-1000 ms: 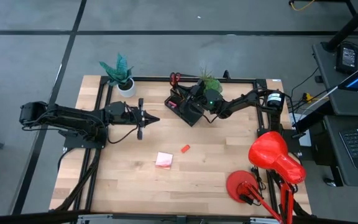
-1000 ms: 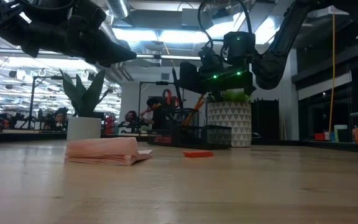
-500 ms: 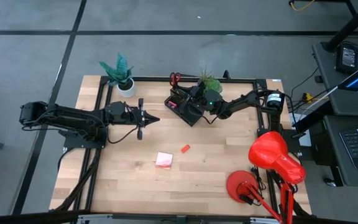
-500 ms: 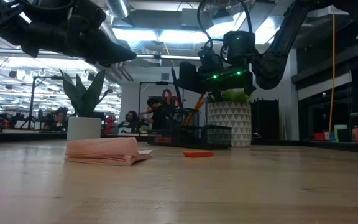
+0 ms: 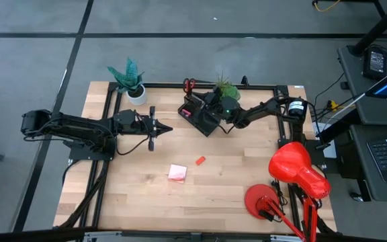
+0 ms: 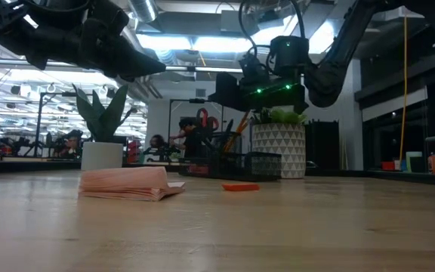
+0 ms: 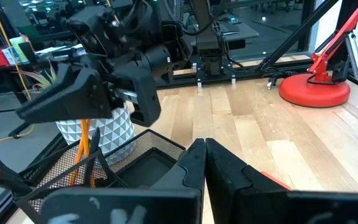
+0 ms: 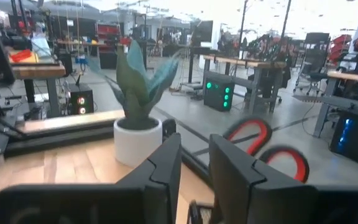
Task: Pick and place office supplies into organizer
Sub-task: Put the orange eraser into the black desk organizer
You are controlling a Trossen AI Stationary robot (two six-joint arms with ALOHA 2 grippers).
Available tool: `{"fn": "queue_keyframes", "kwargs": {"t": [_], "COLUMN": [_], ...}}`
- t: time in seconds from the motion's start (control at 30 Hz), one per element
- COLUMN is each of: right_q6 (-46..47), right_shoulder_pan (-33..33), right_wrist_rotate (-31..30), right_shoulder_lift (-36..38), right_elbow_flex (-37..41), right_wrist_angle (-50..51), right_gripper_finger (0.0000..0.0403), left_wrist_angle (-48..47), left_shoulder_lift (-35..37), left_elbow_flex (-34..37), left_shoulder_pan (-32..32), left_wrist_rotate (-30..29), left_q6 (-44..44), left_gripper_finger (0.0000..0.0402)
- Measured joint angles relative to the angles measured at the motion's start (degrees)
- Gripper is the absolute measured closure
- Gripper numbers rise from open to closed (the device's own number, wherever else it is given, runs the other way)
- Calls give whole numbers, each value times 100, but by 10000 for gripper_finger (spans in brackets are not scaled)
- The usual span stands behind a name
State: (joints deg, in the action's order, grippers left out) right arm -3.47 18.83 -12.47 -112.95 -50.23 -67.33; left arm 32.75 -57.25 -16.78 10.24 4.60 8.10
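The black mesh organizer (image 5: 203, 124) stands at mid-table toward the far edge. An orange-yellow pencil (image 7: 82, 146) and red-handled scissors (image 8: 263, 146) stick up out of it. My right gripper (image 5: 195, 107) hovers open just above it and holds nothing. A pink sticky-note pad (image 5: 177, 173) and a small red eraser (image 5: 200, 160) lie flat on the wood nearer the near edge. My left gripper (image 5: 170, 128) is shut and empty, held above the table to the organizer's left, with its tips pointing toward it.
A white pot with a green plant (image 5: 132, 84) stands at the far left. A patterned pot with a plant (image 6: 278, 147) sits right behind the organizer. A red desk lamp (image 5: 294, 171) fills the near right corner. Bare wood lies around the pad and eraser.
My right gripper has opened slightly above the organizer. Nothing else has moved.
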Motion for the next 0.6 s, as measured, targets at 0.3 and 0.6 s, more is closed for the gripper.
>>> {"fn": "queue_keyframes", "kwargs": {"t": [0.3, 0.6], "right_q6": [-727, -894], "right_shoulder_pan": [-329, -692], "right_wrist_rotate": [-4, -2], "right_shoulder_lift": [0, 394], "right_elbow_flex": [-545, -847], "right_wrist_angle": [522, 1981], "right_gripper_finger": [316, 316], "left_wrist_angle": [-2, 0], "left_shoulder_lift": [0, 0], "left_elbow_flex": [0, 0], "left_shoulder_pan": [0, -30], "left_wrist_rotate": [6, 109], "left_q6": [2, 11], "left_gripper_finger": [396, 396]}}
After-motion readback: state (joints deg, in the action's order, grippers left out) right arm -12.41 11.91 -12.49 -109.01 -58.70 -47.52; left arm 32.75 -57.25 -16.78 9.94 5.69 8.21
